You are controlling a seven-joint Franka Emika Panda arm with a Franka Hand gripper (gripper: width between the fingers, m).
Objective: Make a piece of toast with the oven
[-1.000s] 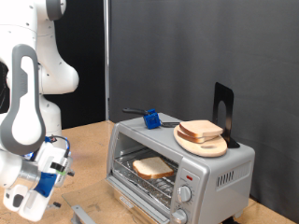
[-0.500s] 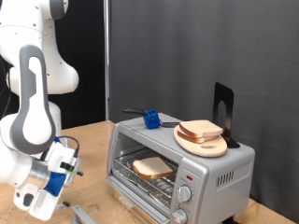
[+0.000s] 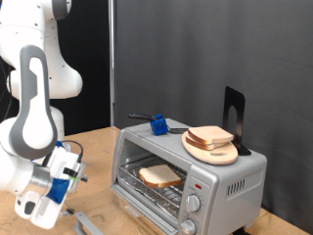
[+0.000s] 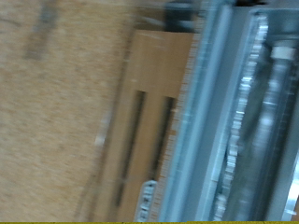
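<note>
The oven stands on the wooden table at the exterior view's right, with its door folded down. One piece of toast lies on the wire rack inside. More slices rest on a round wooden board on the oven's top. My gripper hangs low at the exterior view's bottom left, to the left of the open door and close to its edge; nothing shows between its fingers. The blurred wrist view shows the lowered door and rack bars, but no fingers.
A blue object with a dark handle and a black upright stand sit on the oven's top. Two knobs are on the oven's front right. A black curtain hangs behind. The wooden table spreads left of the oven.
My hand has shifted a little to the right and up and turned slightly since a second ago. In the last half second it has barely moved. The toast and oven are unchanged.
</note>
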